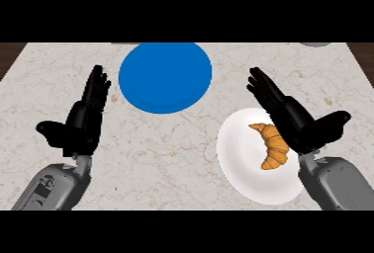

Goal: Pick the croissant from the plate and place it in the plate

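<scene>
Marble counter; croissant lies on white plate.

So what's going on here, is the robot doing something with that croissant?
Nothing is being held at this moment. The croissant lies on the white plate at the near right of the marble counter, not yet picked up. The robot's right hand is right beside it over that plate's edge, fingers straight. The blue plate, farther back in the middle, has nothing on it. The left hand rests open on the left, away from both plates.
</scene>
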`<state>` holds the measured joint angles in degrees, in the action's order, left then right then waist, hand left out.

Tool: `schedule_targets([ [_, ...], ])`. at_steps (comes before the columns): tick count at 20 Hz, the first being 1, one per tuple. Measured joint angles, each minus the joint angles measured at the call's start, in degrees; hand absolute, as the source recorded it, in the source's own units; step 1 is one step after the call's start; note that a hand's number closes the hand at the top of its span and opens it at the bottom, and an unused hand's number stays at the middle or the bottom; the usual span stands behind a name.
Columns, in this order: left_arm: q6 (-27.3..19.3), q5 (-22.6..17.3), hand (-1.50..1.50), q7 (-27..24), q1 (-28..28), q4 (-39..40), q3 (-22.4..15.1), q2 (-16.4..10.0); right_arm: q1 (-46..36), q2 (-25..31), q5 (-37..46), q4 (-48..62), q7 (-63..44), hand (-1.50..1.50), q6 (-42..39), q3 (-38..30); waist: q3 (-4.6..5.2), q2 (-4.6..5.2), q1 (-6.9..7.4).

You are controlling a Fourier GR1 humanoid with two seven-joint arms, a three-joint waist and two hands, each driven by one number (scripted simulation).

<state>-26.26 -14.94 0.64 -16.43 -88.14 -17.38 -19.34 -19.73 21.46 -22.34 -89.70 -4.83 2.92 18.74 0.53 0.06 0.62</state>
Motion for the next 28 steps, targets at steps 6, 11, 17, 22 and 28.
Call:
schedule_targets([
  [6,6.19,0.05,0.00,0.63,-1.91,-0.92,2.59,-6.00,-6.21,-5.79,7.79,3.03,2.97,1.50,-1.99,8.34,-0.43,0.07,1.17],
  [11,9.19,-0.42,0.00,0.80,-1.72,-0.50,2.77,-8.28,-8.81,1.68,28.13,7.52,-1.29,-1.50,3.74,16.27,0.06,-0.68,0.52],
  [17,12.42,-1.84,0.00,0.00,0.37,-1.65,4.73,-10.22,1.23,-7.82,33.30,12.71,9.20,-1.50,19.98,17.05,-0.48,-0.08,-0.02],
  [22,14.41,-1.91,0.00,1.10,0.85,-2.71,6.67,-10.55,4.02,-9.13,33.74,10.47,15.67,-1.50,23.04,14.09,-0.54,-0.11,-0.50],
  [28,15.94,-1.88,0.00,2.01,1.60,-3.04,8.63,-11.24,1.47,-1.54,41.89,0.20,1.09,-1.50,19.90,13.54,-0.39,-0.45,-1.30],
])
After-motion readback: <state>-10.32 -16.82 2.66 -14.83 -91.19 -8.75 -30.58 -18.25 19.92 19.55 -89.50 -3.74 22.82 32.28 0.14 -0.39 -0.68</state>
